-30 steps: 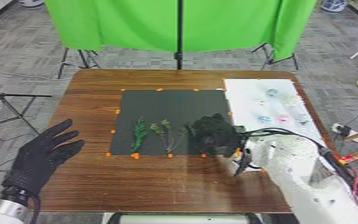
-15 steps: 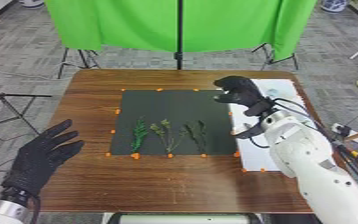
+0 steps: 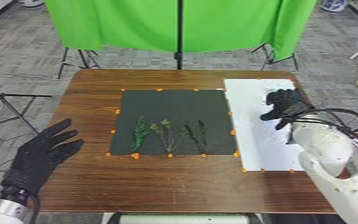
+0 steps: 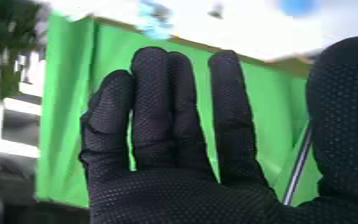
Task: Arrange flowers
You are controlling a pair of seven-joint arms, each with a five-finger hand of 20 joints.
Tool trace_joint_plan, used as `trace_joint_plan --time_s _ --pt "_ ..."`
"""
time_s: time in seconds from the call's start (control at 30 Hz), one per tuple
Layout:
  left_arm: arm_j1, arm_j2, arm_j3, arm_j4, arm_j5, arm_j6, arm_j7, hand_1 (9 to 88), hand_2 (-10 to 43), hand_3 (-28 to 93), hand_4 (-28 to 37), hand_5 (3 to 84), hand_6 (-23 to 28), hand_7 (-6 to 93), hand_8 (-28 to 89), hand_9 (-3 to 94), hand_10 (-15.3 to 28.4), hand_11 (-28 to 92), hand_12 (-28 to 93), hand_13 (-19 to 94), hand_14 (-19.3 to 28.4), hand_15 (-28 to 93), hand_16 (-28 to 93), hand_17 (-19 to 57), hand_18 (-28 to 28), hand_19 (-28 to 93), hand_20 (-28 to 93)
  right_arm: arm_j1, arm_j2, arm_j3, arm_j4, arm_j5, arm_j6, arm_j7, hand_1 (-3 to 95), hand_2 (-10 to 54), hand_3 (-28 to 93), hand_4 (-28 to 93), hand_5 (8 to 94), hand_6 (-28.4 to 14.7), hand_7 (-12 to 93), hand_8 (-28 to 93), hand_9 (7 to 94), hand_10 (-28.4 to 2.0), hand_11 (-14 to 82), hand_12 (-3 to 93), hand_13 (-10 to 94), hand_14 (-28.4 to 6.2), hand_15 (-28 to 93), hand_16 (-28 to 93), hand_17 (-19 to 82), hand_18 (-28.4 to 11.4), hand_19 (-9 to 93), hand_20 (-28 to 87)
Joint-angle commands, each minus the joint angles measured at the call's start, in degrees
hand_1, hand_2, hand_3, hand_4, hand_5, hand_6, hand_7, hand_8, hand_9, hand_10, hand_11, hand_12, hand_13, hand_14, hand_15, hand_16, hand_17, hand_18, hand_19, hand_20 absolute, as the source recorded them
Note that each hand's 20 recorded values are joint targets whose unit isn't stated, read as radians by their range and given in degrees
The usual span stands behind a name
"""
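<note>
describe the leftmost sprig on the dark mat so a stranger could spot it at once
On the brown table, find the dark mat. In the mat's half nearer the robot, the sprig lies at the left end of a row of greenery. It is brighter green than the duller stems to its right.

No text, label, brand, number or sign can be read in these pictures, neither in the head view nor in the right wrist view.
</note>
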Motion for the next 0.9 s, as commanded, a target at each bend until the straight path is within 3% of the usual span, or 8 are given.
trace_joint_plan --time_s 0.03,0.33,0.47,0.57,0.63,0.7,0.77,0.9 --pt "0.37 0.07 -0.24 0.43 0.17 -0.35 -0.67 26.0 -0.4 71 -26.1 33.7 1.8 25.1 -12 29.3 12.9 31 14 27 15.9 47 -3 -7.1 23.5 54 10 -0.90 1.14 -1.24 1.44 -1.57 4.12 0.28 33.7 -9.5 70 -28 49.8 0.1 37 -25 47.2 -10.6 53.2 24.6 43 -8.2 71 15 18 -18.3 78 46" --pt "0.52 0.07 -0.44 0.19 0.13 -0.33 -0.52 26.0 -0.4 71 -26.1 33.6 1.8 25.1 -12 29.3 12.9 31 14 27 15.9 47 -2 -7.1 23.5 54 10 -0.67 0.29 -2.24 2.40 -1.78 2.29 -0.98 36.5 -9.5 68 -28 53.6 1.2 38 -25 53.8 -9.7 54.2 24.8 49 -7.1 71 18 19 -18.0 78 47" --pt "0.27 0.12 -0.52 0.20 0.11 -0.32 -0.64 26.1 -0.3 71 -26.1 33.7 1.8 25.1 -12 29.3 12.9 31 14 27 16.0 47 -3 -7.1 23.5 54 10 0.56 0.73 -4.51 4.18 -0.51 4.63 0.19 38.0 -9.5 67 -28 55.2 1.4 37 -25 55.4 -9.6 53.7 24.9 50 -6.6 70 18 19 -18.0 78 47" --pt "-0.06 0.29 -0.64 0.26 0.03 -0.17 -0.58 26.1 -0.3 71 -26.0 33.7 1.8 25.2 -12 29.3 12.8 31 14 27 15.9 47 -3 -7.1 23.5 54 10 1.09 0.77 -5.61 5.61 -0.36 8.96 0.14 37.2 -9.5 75 -28 59.5 3.2 42 -26 60.6 -8.2 53.2 25.4 55 -5.7 70 20 20 -17.9 77 47" --pt "-0.24 0.51 -0.96 0.28 0.07 -0.04 -0.72 26.0 -0.4 71 -26.0 33.7 1.8 25.1 -12 29.3 12.9 30 14 27 15.9 47 -3 -7.1 23.5 54 10 1.49 0.76 -6.48 6.75 -0.74 13.95 -0.15 42.4 -9.5 72 -28 61.3 2.1 50 -18 65.5 -6.5 46.1 35.6 59 -5.3 70 22 21 -18.0 78 47" --pt "-0.36 1.02 -1.30 0.28 -0.10 0.28 -0.72 26.1 -0.4 71 -26.0 33.7 1.8 25.1 -12 29.2 12.9 31 14 27 15.9 47 -3 -7.1 23.5 54 10 1.78 0.50 -6.40 6.86 -1.06 15.31 -1.14 46.5 -9.5 74 -28 66.6 1.8 54 -16 74.2 -4.8 38.4 44.5 64 -5.0 71 24 24 -17.9 79 47" --pt "-0.71 1.24 -2.00 0.25 -0.03 0.00 -1.15 26.0 -0.5 71 -26.0 33.7 1.8 25.1 -12 29.3 12.9 31 14 27 15.9 47 -3 -7.1 23.5 54 10 1.56 0.35 -6.00 6.27 -0.81 16.50 -1.91 47.3 -9.5 76 -28 70.4 1.6 53 -16 78.5 -4.0 35.7 46.8 67 -4.7 71 25 25 -18.0 80 48" --pt "-0.17 2.24 -3.69 -0.16 -0.44 0.45 -0.68 26.1 -0.3 71 -26.1 33.7 1.8 25.0 -12 29.3 12.8 31 14 27 15.9 47 -3 -7.2 23.5 54 10 2.01 -0.91 -5.36 3.80 -0.11 17.82 -3.43 47.4 -9.5 80 -28 73.6 0.9 52 -16 81.4 -4.4 33.7 48.2 69 -4.7 70 28 26 -18.5 80 48"
